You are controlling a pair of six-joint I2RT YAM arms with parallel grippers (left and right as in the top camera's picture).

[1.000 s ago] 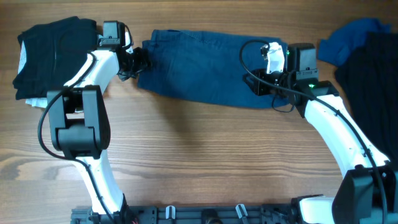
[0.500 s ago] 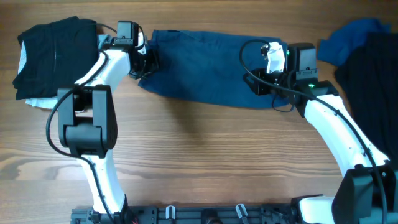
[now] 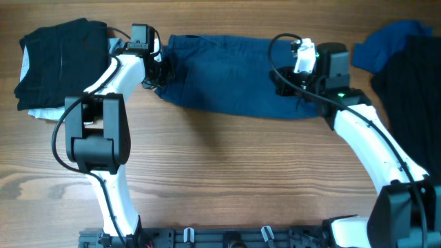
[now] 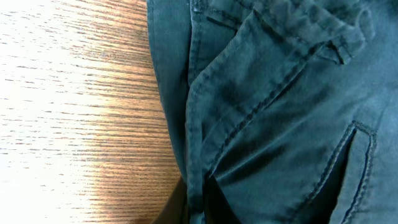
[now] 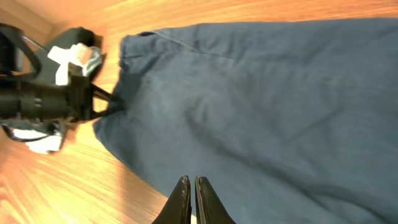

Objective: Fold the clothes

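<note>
Left gripper point(image 3: 165, 70) pinches the left edge of the dark blue shorts point(image 3: 227, 72), right gripper point(image 5: 191, 190) closed above them, hold unclear; black clothes point(image 3: 58, 62) lie left of them, bright blue garment point(image 3: 387, 43) right.

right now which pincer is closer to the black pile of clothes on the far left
Left. The left pincer is at the left end of the dark blue shorts, just beside the black pile; the right pincer is at their other end, much farther off.

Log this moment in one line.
left end effector: shut on shorts, left edge | right end effector: shut over shorts, right end
</note>
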